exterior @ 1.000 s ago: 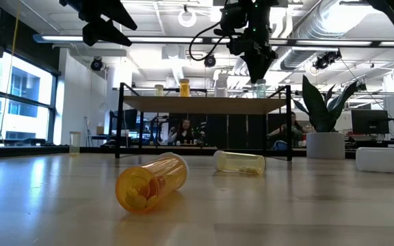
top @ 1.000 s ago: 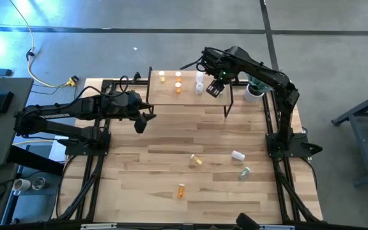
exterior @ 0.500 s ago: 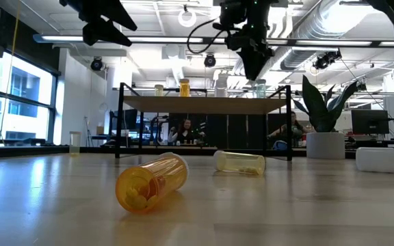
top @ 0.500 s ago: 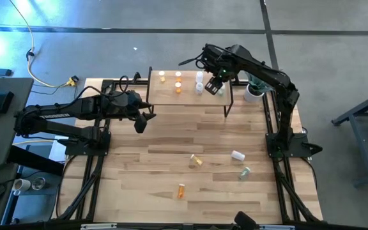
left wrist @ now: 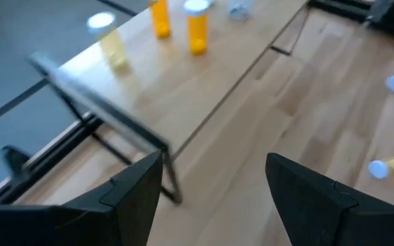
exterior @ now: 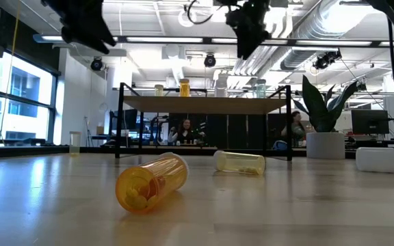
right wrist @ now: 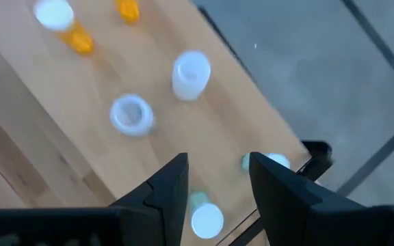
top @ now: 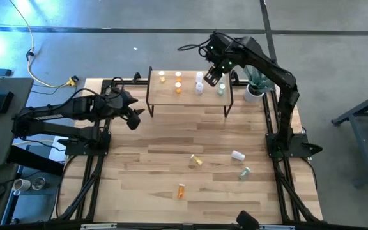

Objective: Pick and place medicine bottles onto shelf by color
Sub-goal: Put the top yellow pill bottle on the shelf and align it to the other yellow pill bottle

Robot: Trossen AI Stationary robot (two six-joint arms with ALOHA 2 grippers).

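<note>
The right gripper (top: 213,75) hangs open and empty above the shelf (top: 187,96) at the table's far edge. Its wrist view alone shows two white bottles (right wrist: 191,74) and two greenish ones (right wrist: 204,216) standing below. The left gripper (top: 133,119), open and empty, waits near the shelf's left end. From above, four bottles (top: 197,161) lie around the middle of the table's near half.

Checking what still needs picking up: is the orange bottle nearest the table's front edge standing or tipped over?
Tipped over. The orange bottle lies on its side on the tabletop, its closed bottom facing the low camera, pills visible inside.
</note>
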